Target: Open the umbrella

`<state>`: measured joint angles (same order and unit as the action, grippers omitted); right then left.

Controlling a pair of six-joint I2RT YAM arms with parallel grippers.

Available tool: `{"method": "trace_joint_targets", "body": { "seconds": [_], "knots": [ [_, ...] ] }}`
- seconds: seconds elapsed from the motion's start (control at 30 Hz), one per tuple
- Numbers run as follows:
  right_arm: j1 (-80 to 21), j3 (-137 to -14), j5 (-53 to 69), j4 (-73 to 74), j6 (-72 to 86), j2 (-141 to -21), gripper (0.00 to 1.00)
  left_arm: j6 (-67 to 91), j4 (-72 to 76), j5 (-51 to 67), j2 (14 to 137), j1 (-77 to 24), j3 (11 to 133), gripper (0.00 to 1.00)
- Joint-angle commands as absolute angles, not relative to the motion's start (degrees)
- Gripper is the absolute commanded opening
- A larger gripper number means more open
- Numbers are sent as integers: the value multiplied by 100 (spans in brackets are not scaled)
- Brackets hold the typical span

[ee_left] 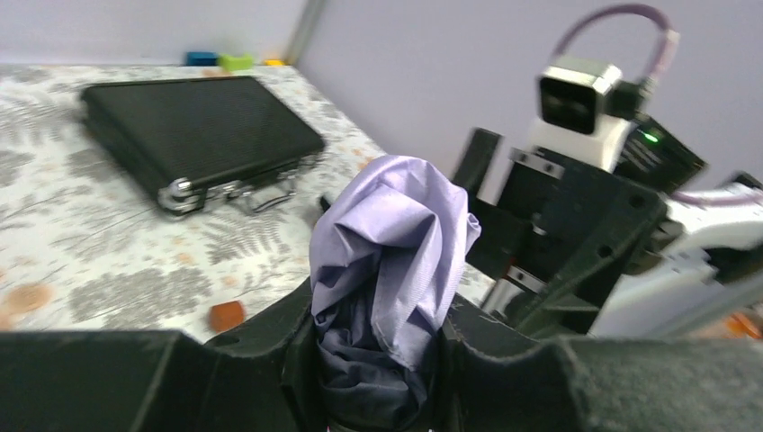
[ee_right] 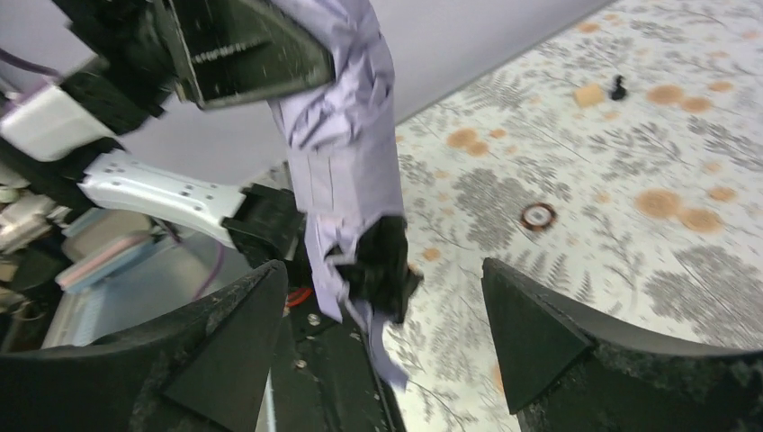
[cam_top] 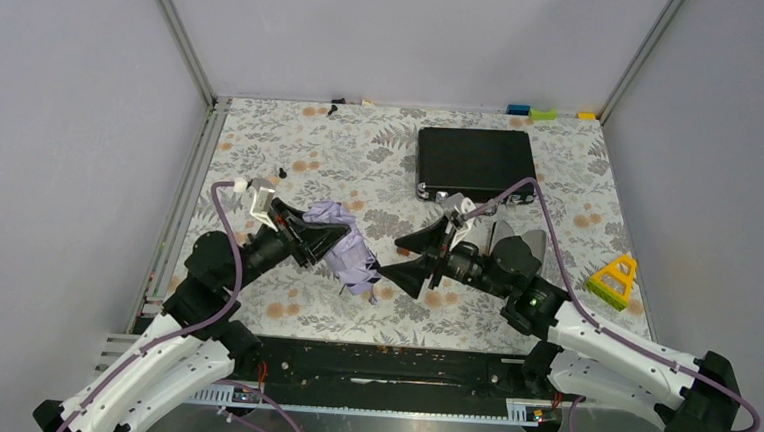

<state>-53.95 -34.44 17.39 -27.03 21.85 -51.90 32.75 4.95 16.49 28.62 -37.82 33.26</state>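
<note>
The umbrella is folded, a bundle of pale lavender fabric held off the table between the two arms. My left gripper is shut on the umbrella's upper part; in the left wrist view the crumpled canopy is squeezed between the black fingers. My right gripper stands open just right of the umbrella's lower end. In the right wrist view the umbrella hangs down with a black part at its bottom, between and beyond the spread fingers, touching neither.
A flat black briefcase lies at the back right of the floral table. A yellow triangular frame sits at the right edge. Small coloured blocks line the back wall. A small black piece lies at the back.
</note>
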Motion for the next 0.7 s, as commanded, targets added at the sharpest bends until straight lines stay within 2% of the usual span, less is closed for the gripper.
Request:
{"method": "trace_joint_targets", "body": {
  "seconds": [0.0,0.23,0.4,0.67],
  "knots": [
    [-5405,-3077,1045,-2409,1672,-4813,86,3037,122,427,2820,-3673,3634,0],
    [-5924,-2239,584,-3583,1982,-4897,85,3135,-209,294,3102,-3443,3780,0],
    [-6692,-2097,-333,-4423,1918,-5659,86,3223,-37,528,3154,-3326,3675,0],
    [-7524,-2637,-1544,-4910,1636,-7198,82,3260,-26,612,3155,-3219,3681,0]
  ]
}}
